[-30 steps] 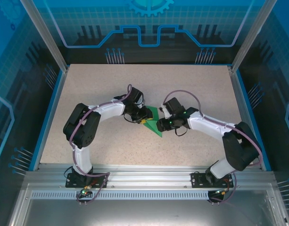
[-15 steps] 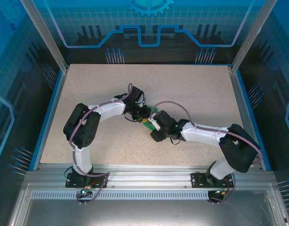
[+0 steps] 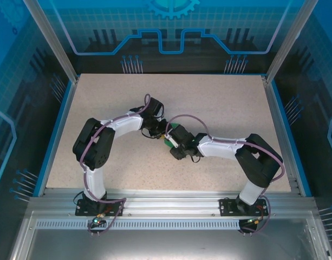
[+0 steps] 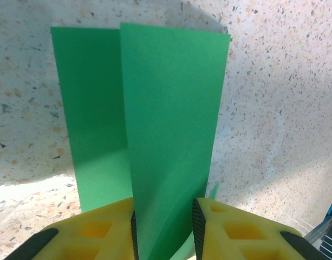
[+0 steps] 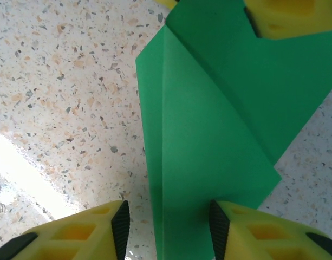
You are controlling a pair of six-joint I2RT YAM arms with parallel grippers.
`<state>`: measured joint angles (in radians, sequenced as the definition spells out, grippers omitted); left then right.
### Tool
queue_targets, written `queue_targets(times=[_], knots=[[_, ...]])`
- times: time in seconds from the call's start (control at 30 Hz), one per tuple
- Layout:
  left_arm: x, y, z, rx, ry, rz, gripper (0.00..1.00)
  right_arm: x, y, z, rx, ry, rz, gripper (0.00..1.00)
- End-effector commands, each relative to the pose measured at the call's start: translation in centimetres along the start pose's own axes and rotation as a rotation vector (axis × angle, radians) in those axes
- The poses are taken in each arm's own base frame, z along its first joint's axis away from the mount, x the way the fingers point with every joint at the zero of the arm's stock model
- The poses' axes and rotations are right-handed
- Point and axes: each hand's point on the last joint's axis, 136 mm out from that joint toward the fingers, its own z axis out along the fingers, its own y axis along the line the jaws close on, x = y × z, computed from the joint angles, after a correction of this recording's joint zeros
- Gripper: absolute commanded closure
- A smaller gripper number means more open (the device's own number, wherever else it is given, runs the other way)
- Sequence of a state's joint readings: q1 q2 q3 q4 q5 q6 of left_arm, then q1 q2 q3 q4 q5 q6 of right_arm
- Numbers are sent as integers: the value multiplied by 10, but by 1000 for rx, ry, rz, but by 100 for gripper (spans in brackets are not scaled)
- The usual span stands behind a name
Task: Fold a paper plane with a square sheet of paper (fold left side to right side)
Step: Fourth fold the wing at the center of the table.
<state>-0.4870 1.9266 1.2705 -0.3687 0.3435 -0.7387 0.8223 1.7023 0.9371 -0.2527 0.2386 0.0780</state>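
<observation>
The green paper (image 3: pixel 180 130) lies near the middle of the counter (image 3: pixel 220 103), in front of both arm bases. It is folded into a smaller shape with several layers. From above, most of it is covered by the two wrists, which meet over it. The left arm (image 3: pixel 119 125) reaches in from the left and the right arm (image 3: pixel 225 147) reaches across from the right.

In the left wrist view, the paper (image 4: pixel 171 108) shows as two long panels side by side. The left panel is flat on the counter. The right panel is raised and runs down between the yellow fingers of the left gripper (image 4: pixel 164 233). These fingers stand apart and the raised panel reaches from one pad to the other. I cannot tell whether they squeeze it or only stand around it.

In the right wrist view, the paper (image 5: pixel 209 135) lies flat with a diagonal crease across it. The right gripper (image 5: pixel 166 227) is spread just above the near end of the paper, and it pinches nothing. Its right finger is over the paper edge and its left finger is over the bare counter just beside it. At the top of this view, the yellow fingers (image 5: pixel 293 16) of the other gripper touch the far part of the paper.
</observation>
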Motion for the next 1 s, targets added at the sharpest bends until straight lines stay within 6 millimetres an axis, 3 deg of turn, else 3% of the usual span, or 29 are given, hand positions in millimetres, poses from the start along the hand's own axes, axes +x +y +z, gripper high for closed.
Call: queue_targets(times=[0.0,0.27,0.7,0.83,0.97], knots=[[15,-22,-2,46,67,28,67,-7,-2,6,18,-10,16,58],[13,-24,-2,46,70,2,81,-6,-3,-1,-7,-66,16,56],[13,-23,-4,25,81,-44,89,4,-12,-4,-2,-110,12,54],[12,-21,-5,11,79,-53,90,1,-15,-17,1,-162,20,44],[13,-18,-5,-2,78,-66,91,1,-17,-26,3,-191,16,44]])
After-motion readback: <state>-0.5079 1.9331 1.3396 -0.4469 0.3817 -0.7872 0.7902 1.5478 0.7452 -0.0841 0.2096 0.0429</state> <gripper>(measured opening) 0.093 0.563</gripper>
